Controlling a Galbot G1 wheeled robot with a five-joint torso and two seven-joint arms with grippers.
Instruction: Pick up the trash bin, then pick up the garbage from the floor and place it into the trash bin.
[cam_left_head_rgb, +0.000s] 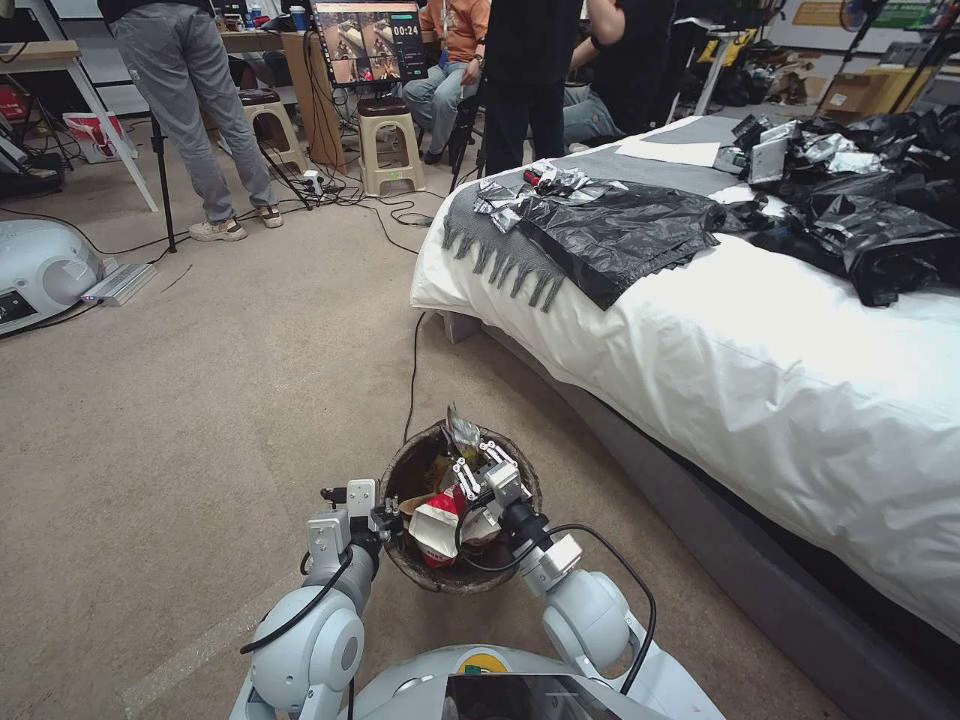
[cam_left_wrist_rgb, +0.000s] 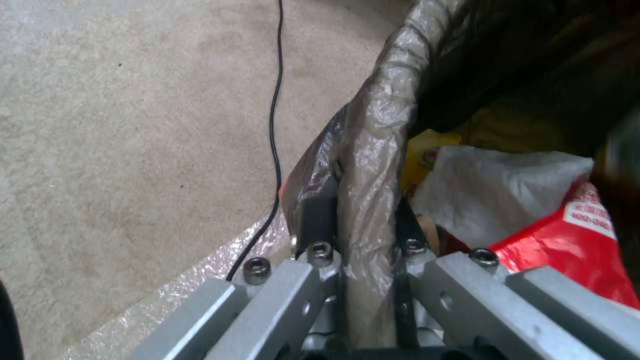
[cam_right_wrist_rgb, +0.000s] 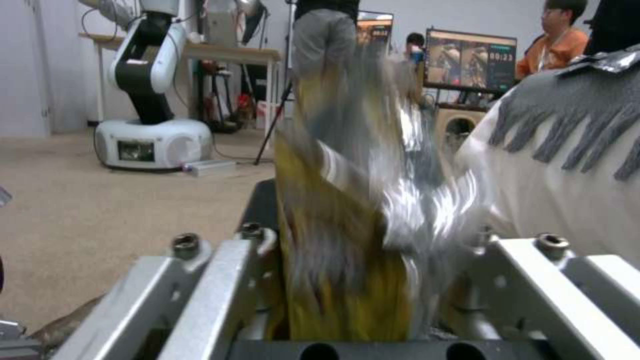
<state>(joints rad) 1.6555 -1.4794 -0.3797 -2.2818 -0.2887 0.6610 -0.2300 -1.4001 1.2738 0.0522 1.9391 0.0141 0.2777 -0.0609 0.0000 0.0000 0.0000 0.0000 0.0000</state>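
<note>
Though blur smears its print, a yellow-and-foil wrapper (cam_right_wrist_rgb: 353, 220) drops from the opening right end effector (cam_left_head_rgb: 478, 462) over the trash bin (cam_left_head_rgb: 400, 555), whose bagged rim the left end effector (cam_left_head_rgb: 385, 520) pinches. Bare carpet (cam_left_head_rgb: 200, 400) lies leftward, with the bed (cam_left_head_rgb: 750, 400) near on the right.

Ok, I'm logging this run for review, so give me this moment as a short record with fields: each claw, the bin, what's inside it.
left claw: shut on the trash bin's bagged rim
right claw: over the bin, opening to let go of a yellow-and-foil wrapper
trash bin: held before the robot, above the carpet
bin contents: red-and-white wrapper, white tissue, yellow pieces
nearby: bed on the robot's right, black cable on the floor
</note>
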